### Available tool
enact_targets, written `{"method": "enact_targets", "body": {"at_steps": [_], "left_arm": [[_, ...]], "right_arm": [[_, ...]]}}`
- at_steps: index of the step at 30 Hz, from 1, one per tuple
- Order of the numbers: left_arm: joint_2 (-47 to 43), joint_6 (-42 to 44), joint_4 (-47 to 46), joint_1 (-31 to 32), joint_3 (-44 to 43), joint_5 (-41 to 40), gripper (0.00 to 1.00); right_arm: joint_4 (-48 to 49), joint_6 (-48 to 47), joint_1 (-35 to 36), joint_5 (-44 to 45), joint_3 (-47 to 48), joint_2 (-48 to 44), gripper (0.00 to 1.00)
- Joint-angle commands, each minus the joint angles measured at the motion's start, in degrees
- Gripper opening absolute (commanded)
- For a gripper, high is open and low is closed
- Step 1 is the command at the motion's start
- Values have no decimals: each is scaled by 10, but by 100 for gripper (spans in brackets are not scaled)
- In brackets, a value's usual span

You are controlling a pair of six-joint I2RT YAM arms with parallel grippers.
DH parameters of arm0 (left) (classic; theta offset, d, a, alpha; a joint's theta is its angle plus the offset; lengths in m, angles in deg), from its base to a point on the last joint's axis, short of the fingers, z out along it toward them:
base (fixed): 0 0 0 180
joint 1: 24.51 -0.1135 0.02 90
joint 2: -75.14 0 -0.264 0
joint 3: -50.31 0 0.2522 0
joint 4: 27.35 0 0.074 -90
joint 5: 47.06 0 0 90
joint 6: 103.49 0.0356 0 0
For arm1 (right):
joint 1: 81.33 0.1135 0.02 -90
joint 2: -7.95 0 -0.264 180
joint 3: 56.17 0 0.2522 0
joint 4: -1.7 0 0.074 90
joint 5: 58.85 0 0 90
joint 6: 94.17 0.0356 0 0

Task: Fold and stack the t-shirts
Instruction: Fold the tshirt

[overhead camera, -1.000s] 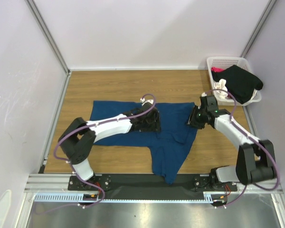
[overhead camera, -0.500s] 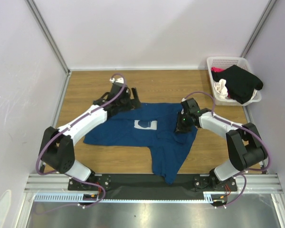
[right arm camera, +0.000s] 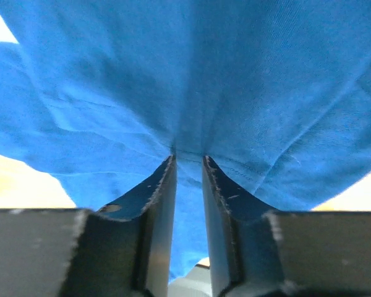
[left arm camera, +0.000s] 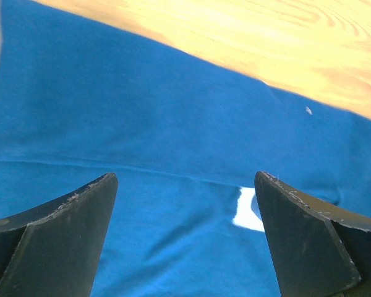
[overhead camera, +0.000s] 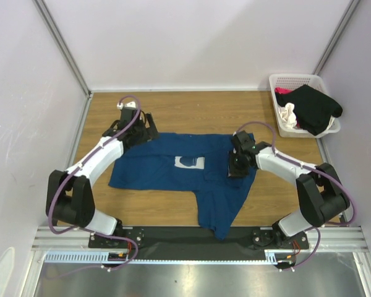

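Blue t-shirt (overhead camera: 173,170) lies mostly flat on the table (overhead camera: 173,108), white print (overhead camera: 190,162) face up, one part trailing toward the near edge; black shirt (overhead camera: 312,108), cream shirt (overhead camera: 289,116) and pink shirt (overhead camera: 282,91) wait in the basket (overhead camera: 278,80) at the far right corner. Left gripper (overhead camera: 138,130) sits over the shirt's far left corner with its fingers (left arm camera: 68,216) spread wide and nothing between them, cloth well below them. Right gripper (overhead camera: 237,166) is on the right part of the shirt, fingers (right arm camera: 154,192) drawn narrow with blue cloth just under the tips and wrinkles fanning out across it. Looks like early flattening or the first fold, nothing stacked yet. To do it well: drop the left jaws low enough to catch the hem edge rather than skate over it, take one layer only, close before lifting. Right should first take a pinch so the cloth stays taut between the two grips, then move both together so the fold line runs straight. Risk is bunching near the print if one side pulls first
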Motion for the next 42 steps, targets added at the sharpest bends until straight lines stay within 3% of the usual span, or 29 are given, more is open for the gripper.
{"method": "enact_targets", "body": {"at_steps": [1, 6, 9, 20, 27, 32, 39, 42], "left_arm": [[25, 37, -6, -18, -30, -2, 100], [91, 43, -8, -48, -91, 12, 100], [136, 43, -6, -59, -124, 19, 99], [219, 47, 4, -59, -155, 39, 100], [253, 81, 34, -59, -154, 17, 100], [287, 88, 60, -59, -167, 8, 100], [331, 90, 75, -59, -214, 10, 97], [348, 98, 89, -59, -258, 8, 100]], "right_arm": [[-40, 13, -21, 26, 91, -7, 31], [-29, 12, -71, 34, 245, 52, 38], [-22, 9, -95, 46, 285, 98, 38], [30, 12, -130, 69, 300, 253, 50], [-1, -1, -130, 90, 346, 323, 65], [-20, -7, -131, 92, 368, 361, 69], [-47, -13, -137, 92, 428, 409, 96], [-70, -23, -138, 94, 480, 445, 99]]}}
